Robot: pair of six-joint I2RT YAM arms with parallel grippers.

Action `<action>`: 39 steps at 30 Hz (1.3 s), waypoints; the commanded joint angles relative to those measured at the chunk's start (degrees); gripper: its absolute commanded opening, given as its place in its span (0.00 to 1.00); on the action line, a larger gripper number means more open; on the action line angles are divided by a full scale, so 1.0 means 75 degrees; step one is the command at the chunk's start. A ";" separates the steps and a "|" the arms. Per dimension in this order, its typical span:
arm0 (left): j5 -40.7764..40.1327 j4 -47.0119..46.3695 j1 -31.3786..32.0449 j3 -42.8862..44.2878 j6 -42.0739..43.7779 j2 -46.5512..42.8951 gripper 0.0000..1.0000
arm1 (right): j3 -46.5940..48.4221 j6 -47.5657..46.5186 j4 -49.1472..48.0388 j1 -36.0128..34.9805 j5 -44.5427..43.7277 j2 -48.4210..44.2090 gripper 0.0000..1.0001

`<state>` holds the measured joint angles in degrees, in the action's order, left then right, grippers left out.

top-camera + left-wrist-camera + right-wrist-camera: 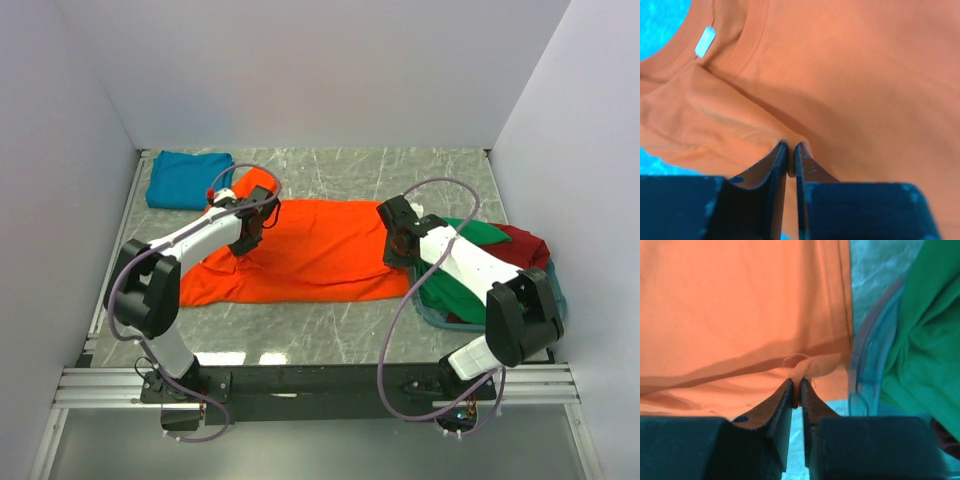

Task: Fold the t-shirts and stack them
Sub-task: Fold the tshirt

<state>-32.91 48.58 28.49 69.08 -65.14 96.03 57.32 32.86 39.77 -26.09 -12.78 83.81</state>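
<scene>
Reaching in from the near left corner, the left arm [190, 238] bent at its elbow and stretched toward the middle of the table. The left gripper [790, 147] pointed down at the collar end of the orange shirt [320, 250]. Its jaws were pressed nearly together on a small raised fold of that cloth, not far from the white label [705, 41] in the neckline. The right arm [470, 262] angled in from the near right corner. The right gripper [796, 385] was closed on a pinch of the orange shirt's hem at its right edge, just beside the basket rim.

The table [330, 330] had a grey marbled top, and plain white walls [300, 70] closed it in on three sides. A teal shirt [187, 180] lay folded in the far left corner. The orange shirt was spread flat across the middle, its length running left to right between the two grippers.

At the right edge stood a blue-grey basket [867, 355]. A green shirt [470, 232] lay heaped in it, with a dark red shirt [525, 245] bunched just to its right; the right arm hid part of both.
</scene>
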 commanded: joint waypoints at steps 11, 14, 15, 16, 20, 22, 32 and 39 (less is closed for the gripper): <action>-0.0405 -0.0278 -0.0412 0.1208 0.0565 0.0299 0.99 | 0.0690 -0.0455 -0.0415 0.0162 -0.0103 0.0042 0.79; -0.0301 -0.0277 -0.0424 0.0635 0.0331 -0.0310 0.99 | 0.0538 -0.0643 -0.0673 -0.0083 0.0097 -0.0345 0.86; -0.0230 -0.0313 -0.0424 0.0227 0.0249 -0.0497 0.99 | 0.0433 -0.0701 -0.0743 -0.0247 0.0179 -0.0428 0.87; -0.0149 -0.0348 -0.0435 -0.0009 0.0202 -0.0870 0.99 | 0.0362 -0.0725 -0.0872 -0.0364 0.0238 -0.0498 0.87; 0.0297 -0.0710 -0.0564 -0.1052 0.0085 -0.1681 0.99 | -0.0025 -0.0597 -0.1118 -0.0798 0.0636 -0.0593 0.88; 0.0625 -0.0991 -0.0634 -0.1685 0.0108 -0.2102 0.99 | -0.0200 -0.0503 -0.1270 -0.1032 0.0672 -0.0523 0.88; 0.1668 -0.2445 -0.1477 -0.2590 0.0646 -0.2047 0.82 | -0.0564 -0.0245 -0.1611 -0.1338 0.0708 -0.0147 0.88; 0.2044 -0.2938 -0.1806 -0.2625 0.0799 -0.1344 0.61 | -0.0635 -0.0303 -0.1541 -0.1338 0.0543 -0.0253 0.88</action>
<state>-19.59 29.98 15.73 49.06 -60.51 84.73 52.90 30.57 29.43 -35.88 -7.22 82.76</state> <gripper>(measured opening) 0.620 0.880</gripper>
